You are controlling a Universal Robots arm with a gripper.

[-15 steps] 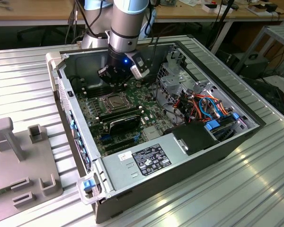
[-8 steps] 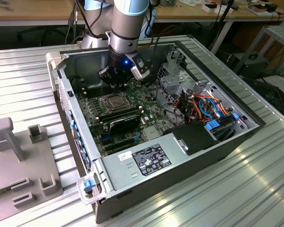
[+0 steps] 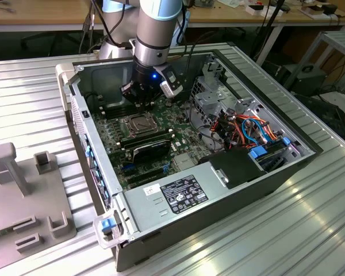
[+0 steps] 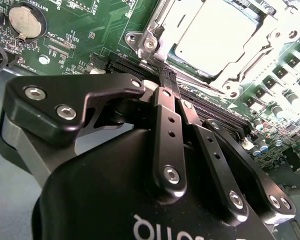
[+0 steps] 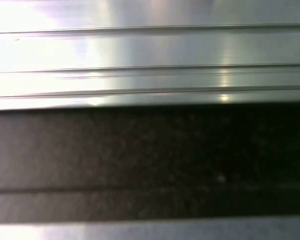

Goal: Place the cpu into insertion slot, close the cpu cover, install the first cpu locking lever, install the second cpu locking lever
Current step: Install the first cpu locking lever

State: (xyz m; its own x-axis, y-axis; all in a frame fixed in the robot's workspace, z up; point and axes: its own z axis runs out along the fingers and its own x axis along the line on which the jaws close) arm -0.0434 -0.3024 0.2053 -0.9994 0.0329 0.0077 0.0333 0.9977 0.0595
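The cpu [image 4: 215, 35] lies in the insertion slot [image 4: 140, 41], its pale metal top bright under the light. The cpu cover [image 4: 262, 59] is down flat around it as a silvery frame. My gripper [image 4: 168, 76] is shut, the two black fingers [image 4: 165, 120] pressed together with nothing visible between the tips. The tips sit just beside a corner of the socket, over the dark memory slots. In the exterior view the gripper [image 3: 142, 99] hangs low inside the open computer case, right behind the socket [image 3: 139, 122].
A black card [image 3: 152, 146] stands just in front of the socket, with the power supply [image 3: 178, 192] nearer the case front. Coloured cables [image 3: 247, 129] and a drive cage fill the exterior view's right. A coin battery [image 4: 22, 22] lies on the board. A grey fixture [image 3: 23, 195] rests on the ribbed table.
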